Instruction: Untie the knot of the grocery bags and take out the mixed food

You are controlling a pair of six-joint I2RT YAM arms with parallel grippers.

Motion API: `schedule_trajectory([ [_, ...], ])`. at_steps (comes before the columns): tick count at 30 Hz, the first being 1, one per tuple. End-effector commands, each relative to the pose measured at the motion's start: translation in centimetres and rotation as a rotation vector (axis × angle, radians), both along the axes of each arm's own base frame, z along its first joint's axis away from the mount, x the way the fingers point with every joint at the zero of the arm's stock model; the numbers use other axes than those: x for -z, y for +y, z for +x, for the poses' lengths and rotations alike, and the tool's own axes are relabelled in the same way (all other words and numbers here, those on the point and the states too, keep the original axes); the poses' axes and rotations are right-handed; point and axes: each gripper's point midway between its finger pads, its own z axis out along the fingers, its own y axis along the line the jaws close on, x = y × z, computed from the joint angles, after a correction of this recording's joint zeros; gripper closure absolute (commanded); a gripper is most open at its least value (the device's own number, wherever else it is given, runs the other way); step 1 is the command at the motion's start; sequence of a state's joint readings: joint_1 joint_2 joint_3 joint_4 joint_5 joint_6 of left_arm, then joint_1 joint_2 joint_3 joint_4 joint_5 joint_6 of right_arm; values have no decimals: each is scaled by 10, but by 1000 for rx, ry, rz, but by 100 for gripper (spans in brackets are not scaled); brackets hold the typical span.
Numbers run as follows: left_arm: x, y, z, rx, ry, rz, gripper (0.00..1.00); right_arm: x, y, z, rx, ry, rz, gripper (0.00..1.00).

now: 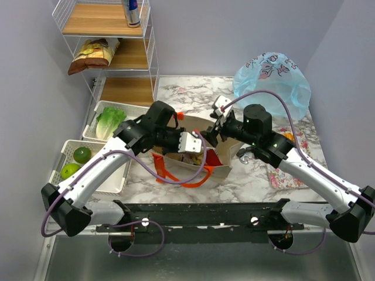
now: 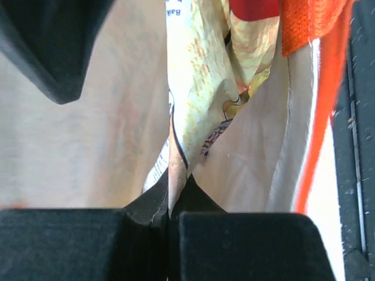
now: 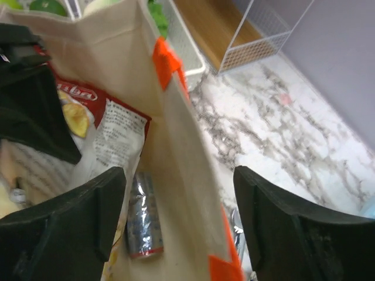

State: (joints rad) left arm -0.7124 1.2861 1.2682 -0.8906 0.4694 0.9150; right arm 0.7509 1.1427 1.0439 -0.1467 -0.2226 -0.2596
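Note:
The beige canvas tote [image 1: 220, 165] with orange handles [image 1: 176, 175] stands at the table's middle. My left gripper [image 1: 190, 143] is inside it, shut on the edge of a crinkly yellow-white snack packet [image 2: 199, 88]. My right gripper [image 1: 214, 132] is open and straddles the tote's far wall [image 3: 176, 146], one finger [image 3: 76, 222] inside and one [image 3: 293, 228] outside. A silvery can-like item [image 3: 142, 216] lies at the tote's bottom beside the snack packet [image 3: 111, 134]. The light-blue plastic bag [image 1: 272, 82] sits at the back right.
White wire baskets on the left hold lettuce [image 1: 110, 122] and green fruits [image 1: 82, 155]. A wire shelf at the back left holds a snack packet [image 1: 91, 55] and a drink can [image 1: 133, 12]. An orange fruit [image 1: 287, 136] and a flowery cloth [image 1: 287, 175] lie by the right arm.

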Motion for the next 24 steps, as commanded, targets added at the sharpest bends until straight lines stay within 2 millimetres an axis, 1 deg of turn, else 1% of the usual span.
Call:
schedule_trajectory([
  [1, -71, -4, -15, -11, 70, -190, 100, -65, -2, 19, 105, -50, 152, 14],
  [2, -84, -2, -10, -35, 77, -210, 100, -77, -4, 20, 122, -55, 176, 11],
  [3, -93, 1, -5, -68, 92, -222, 100, -92, -5, 21, 132, -63, 204, 9],
  [4, -106, 4, 3, -100, 88, -246, 100, -106, -6, 20, 136, -75, 226, 7],
  [5, -116, 7, 8, -127, 93, -267, 100, -124, -8, 18, 138, -95, 253, 6],
  [8, -149, 15, 27, -190, 70, -339, 100, -168, -16, 11, 138, -154, 310, 4],
  [10, -166, 18, 37, -222, 45, -366, 100, -186, -22, 5, 133, -183, 324, 4],
  [13, -186, 20, 49, -249, 24, -392, 100, -200, -24, -8, 79, -220, 313, 3],
  [14, -192, 19, 51, -251, 22, -402, 100, -199, -23, -14, 47, -222, 295, 2],
  [16, -208, 17, 51, -233, 3, -429, 100, -189, -17, -28, -40, -207, 243, 2],
  [17, -216, 15, 50, -216, -6, -445, 100, -177, -12, -34, -88, -184, 209, 2],
  [19, -231, 11, 45, -170, -22, -470, 100, -152, -7, -39, -151, -159, 138, 2],
  [21, -240, 10, 37, -121, -36, -478, 100, -130, -6, -34, -154, -173, 74, 2],
  [23, -242, 10, 33, -90, -45, -471, 100, -122, -9, -21, -104, -213, 47, 2],
  [24, -243, 10, 31, -78, -49, -468, 100, -121, -11, -15, -77, -224, 44, 2],
])
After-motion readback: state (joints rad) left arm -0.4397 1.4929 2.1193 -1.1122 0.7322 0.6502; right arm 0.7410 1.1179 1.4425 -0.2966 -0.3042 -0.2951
